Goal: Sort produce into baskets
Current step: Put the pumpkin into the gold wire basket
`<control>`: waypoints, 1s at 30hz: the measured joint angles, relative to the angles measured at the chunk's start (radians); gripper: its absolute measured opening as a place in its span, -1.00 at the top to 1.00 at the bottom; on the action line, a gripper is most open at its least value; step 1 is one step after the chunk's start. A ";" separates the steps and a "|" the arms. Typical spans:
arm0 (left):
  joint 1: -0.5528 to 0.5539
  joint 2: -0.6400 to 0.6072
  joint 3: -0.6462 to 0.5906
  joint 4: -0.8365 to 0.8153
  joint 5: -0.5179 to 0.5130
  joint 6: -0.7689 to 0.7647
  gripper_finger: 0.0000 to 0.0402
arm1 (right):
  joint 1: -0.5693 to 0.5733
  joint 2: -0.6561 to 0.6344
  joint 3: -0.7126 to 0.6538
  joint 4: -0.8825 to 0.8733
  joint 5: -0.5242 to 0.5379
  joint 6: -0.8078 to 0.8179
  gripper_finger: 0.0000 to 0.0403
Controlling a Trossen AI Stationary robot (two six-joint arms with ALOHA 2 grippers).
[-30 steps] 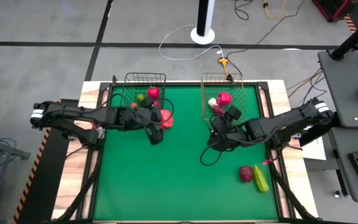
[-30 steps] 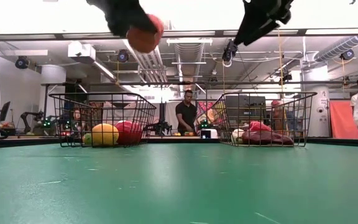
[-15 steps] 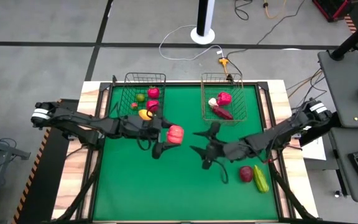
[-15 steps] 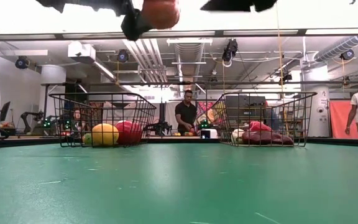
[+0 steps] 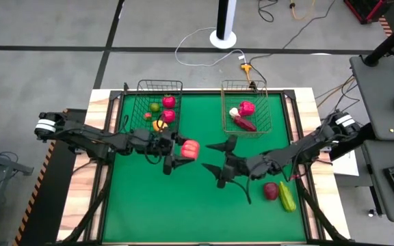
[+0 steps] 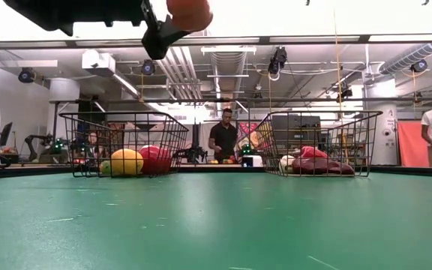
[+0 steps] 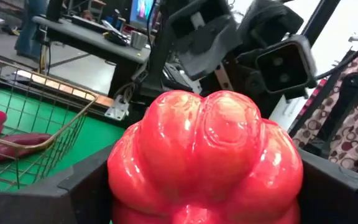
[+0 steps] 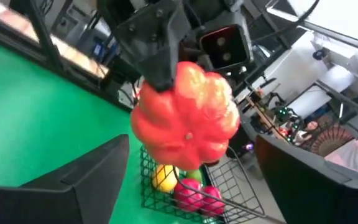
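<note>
Two baskets sit at the table's far edge: black basket (image 5: 159, 102) left, copper basket (image 5: 246, 104) right, both part-filled. Left gripper (image 5: 180, 151) clamps a red pepper (image 5: 191, 149) mid-table, held out toward the right gripper (image 5: 215, 158), whose fingers gape wide and empty. Looks like a handover: right should close squarely around the pepper before left lets go. Two pieces remain near right.

The red pepper (image 7: 207, 155) looks like moulded plastic, smooth and highly glossy, with bright highlights along its lobes. The worktop (image 6: 216, 225) is covered in matt green felt-like cloth, edged by pale wood (image 5: 101, 102). Both baskets are thin wire mesh: one black (image 6: 122, 142), one coppery metal (image 7: 39, 134). The left pincer (image 7: 207, 193) fingers appear matt dark plastic.
</note>
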 joint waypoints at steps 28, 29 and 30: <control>0.001 0.012 -0.009 0.061 -0.103 0.023 -0.75 | -0.027 0.119 0.249 -0.241 0.161 -0.027 -0.78; 0.001 0.012 -0.009 0.061 -0.095 0.026 -0.75 | -0.027 0.119 0.249 -0.242 0.160 -0.028 -0.78; 0.001 0.012 -0.009 0.059 -0.084 0.027 -0.75 | -0.028 0.119 0.249 -0.246 0.150 -0.033 -0.78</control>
